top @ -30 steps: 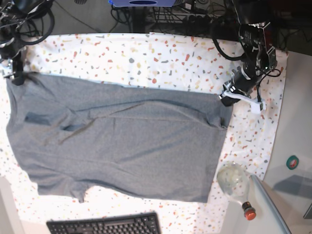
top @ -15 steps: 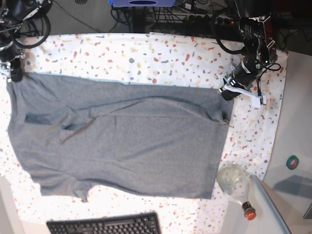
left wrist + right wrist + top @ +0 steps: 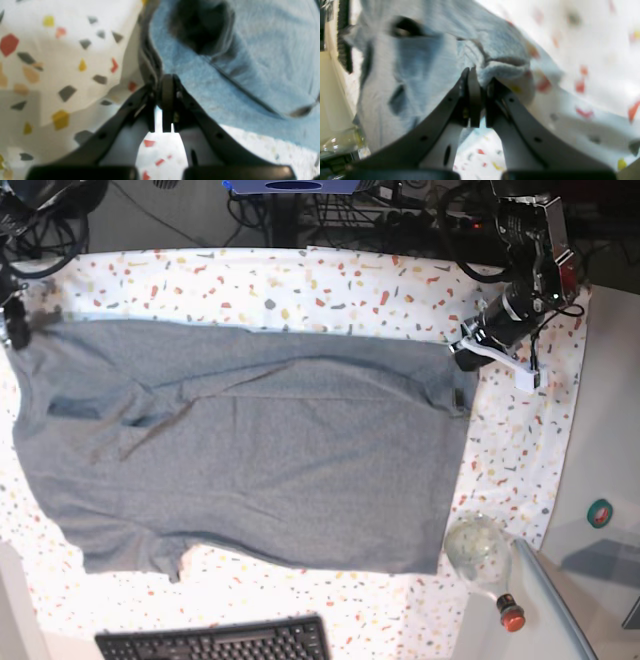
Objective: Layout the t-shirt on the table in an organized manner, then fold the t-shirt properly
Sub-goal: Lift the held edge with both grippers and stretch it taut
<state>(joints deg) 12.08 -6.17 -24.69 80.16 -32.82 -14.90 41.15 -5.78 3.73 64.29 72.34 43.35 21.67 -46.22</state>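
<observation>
Since the earlier frames both arms have drawn toward the far edge of the counter (image 3: 300, 280), and the t-shirt (image 3: 260, 460) has slid that way with them, its far edge now pulled straighter.

The left hand (image 3: 160, 87) is clenched on the t-shirt: in its wrist view the two dark fingers (image 3: 168, 95) meet at a rolled grey edge of the cloth, which runs off toward 12 and 2 o'clock. In the base view that hand (image 3: 464, 352) sits at about 2 o'clock, pinching the garment's corner there. Speckled cloth lies just beyond it toward 3 o'clock.

The right hand (image 3: 477, 82) is likewise clenched on the t-shirt; its fingers (image 3: 473, 92) pinch a bunched fold of grey fabric, with more of the shirt spreading toward 9 and 10 o'clock and flecked cloth toward 3 o'clock. In the base view this hand (image 3: 16, 328) is at about 10 o'clock, at the frame's edge, gripping the opposite far corner.

Between the two hands the t-shirt lies spread mostly flat over the middle of the counter, with a few creases around 9 o'clock. A black keyboard (image 3: 215, 640) sits at 6 o'clock, just off the shirt's near edge. A clear glass bottle with a red cap (image 3: 485, 565) lies at about 4 o'clock, near the near corner of the shirt.
</observation>
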